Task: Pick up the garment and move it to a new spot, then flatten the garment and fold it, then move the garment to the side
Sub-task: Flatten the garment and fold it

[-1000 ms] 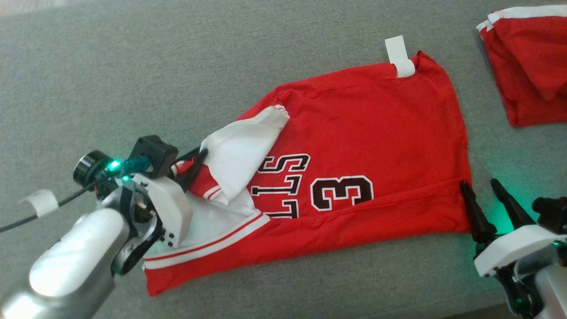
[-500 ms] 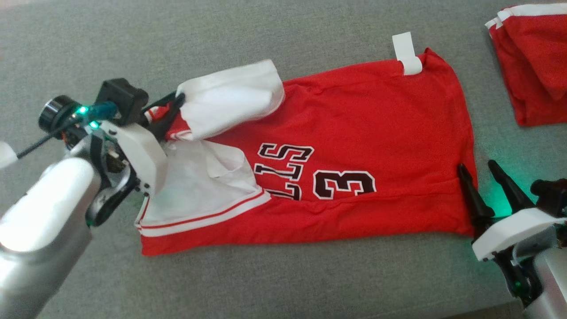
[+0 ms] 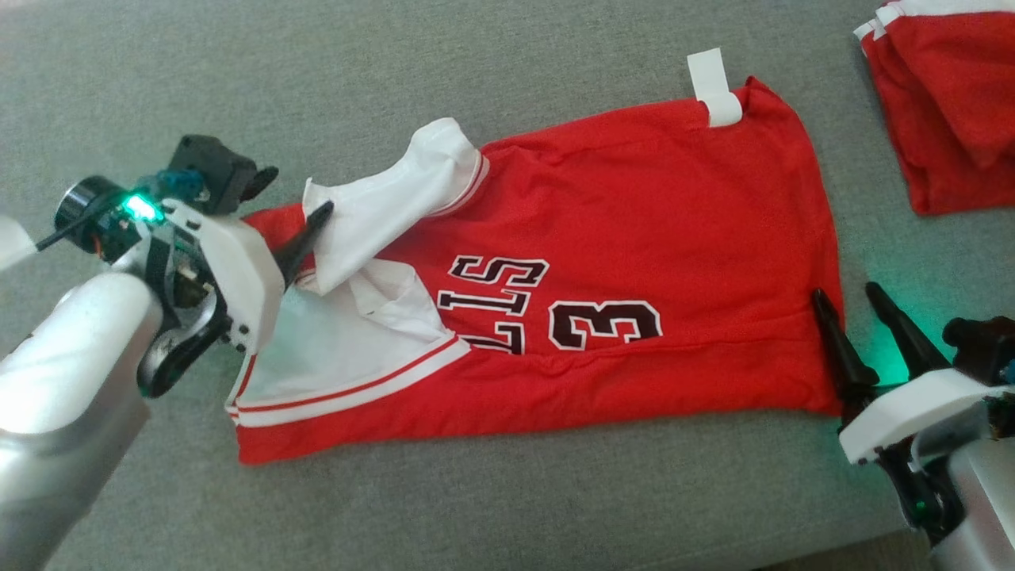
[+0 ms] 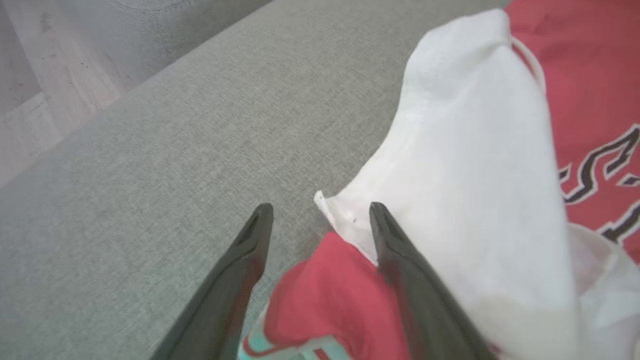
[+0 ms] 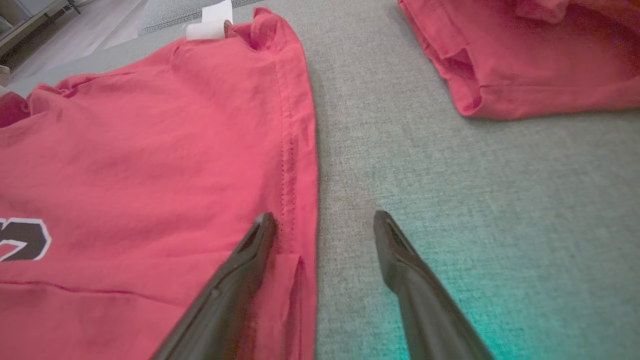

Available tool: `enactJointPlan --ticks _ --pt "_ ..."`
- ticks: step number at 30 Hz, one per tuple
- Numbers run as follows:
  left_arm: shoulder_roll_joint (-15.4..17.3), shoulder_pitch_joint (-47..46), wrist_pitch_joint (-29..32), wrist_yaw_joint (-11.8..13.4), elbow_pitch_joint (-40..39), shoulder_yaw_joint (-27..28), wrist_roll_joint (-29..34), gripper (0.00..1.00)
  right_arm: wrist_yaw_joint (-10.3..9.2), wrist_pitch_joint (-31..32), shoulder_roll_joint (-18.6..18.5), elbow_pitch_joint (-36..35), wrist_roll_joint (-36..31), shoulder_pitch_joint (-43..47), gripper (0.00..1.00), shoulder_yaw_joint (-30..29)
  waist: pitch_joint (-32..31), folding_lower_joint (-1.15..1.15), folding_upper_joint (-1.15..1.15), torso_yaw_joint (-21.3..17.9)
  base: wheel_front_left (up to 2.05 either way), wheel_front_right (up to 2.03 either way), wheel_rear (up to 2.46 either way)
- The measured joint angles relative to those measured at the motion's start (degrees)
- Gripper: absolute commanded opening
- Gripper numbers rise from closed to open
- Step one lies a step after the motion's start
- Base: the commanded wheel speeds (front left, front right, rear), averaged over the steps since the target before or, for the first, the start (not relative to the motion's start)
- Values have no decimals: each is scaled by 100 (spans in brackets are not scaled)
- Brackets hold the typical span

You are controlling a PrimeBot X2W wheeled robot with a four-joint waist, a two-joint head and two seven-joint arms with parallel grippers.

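The garment [image 3: 634, 238] is a red jersey with black lettering, spread flat on the grey cushion [image 3: 476, 63]. Its white inside-out sleeve [image 3: 396, 198] lies bunched over the left end. My left gripper [image 3: 297, 190] stands open at that sleeve. In the left wrist view the left gripper [image 4: 321, 207] has the red cuff [image 4: 325, 295] lying loose between its fingers and the white sleeve [image 4: 475, 150] against the right finger. My right gripper [image 3: 844, 292] is open at the jersey's right hem. In the right wrist view the right gripper [image 5: 325, 215] straddles the hem edge of the garment [image 5: 150, 150].
A second red garment [image 3: 944, 103] lies folded at the far right, also seen in the right wrist view [image 5: 525, 65]. A white tape tab [image 3: 714, 87] sits at the jersey's top right corner. Wooden floor [image 4: 30, 100] shows past the cushion's edge.
My left gripper carried the sleeve outward, then opened and let it go. The sleeve has dropped onto the jersey. The right gripper has stayed put.
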Motion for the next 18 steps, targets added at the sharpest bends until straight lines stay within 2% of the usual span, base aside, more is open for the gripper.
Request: enactJointPlan --ticks 5,6,7,8,11,14,18 --pt "78 -40 211 -43 -5 -127 -7 100 0 -38 1 18 24 -9 100 18 41 0 0 -4 0 0 0" --pt "85 -68 237 -46 -7 -142 -7 97 0 -53 1 19 53 -15 100 23 54 0 0 -3 0 0 0" --pt "88 -90 233 -46 -12 -144 -5 84 0 -54 1 19 54 -23 100 30 67 0 0 -2 0 0 0" --pt "89 -108 223 -46 -20 -146 -5 64 0 -60 0 19 55 -31 100 36 81 0 0 -4 0 0 0" --pt "89 -159 164 -47 -26 -169 -7 50 0 -102 -2 29 62 -79 100 60 123 0 0 -8 0 0 0" --pt "89 -210 181 -48 -26 -188 -8 40 0 -103 -2 52 100 -137 100 90 135 0 0 -19 0 0 0" --pt "91 -227 354 -91 -24 -235 -118 36 0 -110 -2 74 101 -160 100 124 138 0 0 -51 0 0 0"
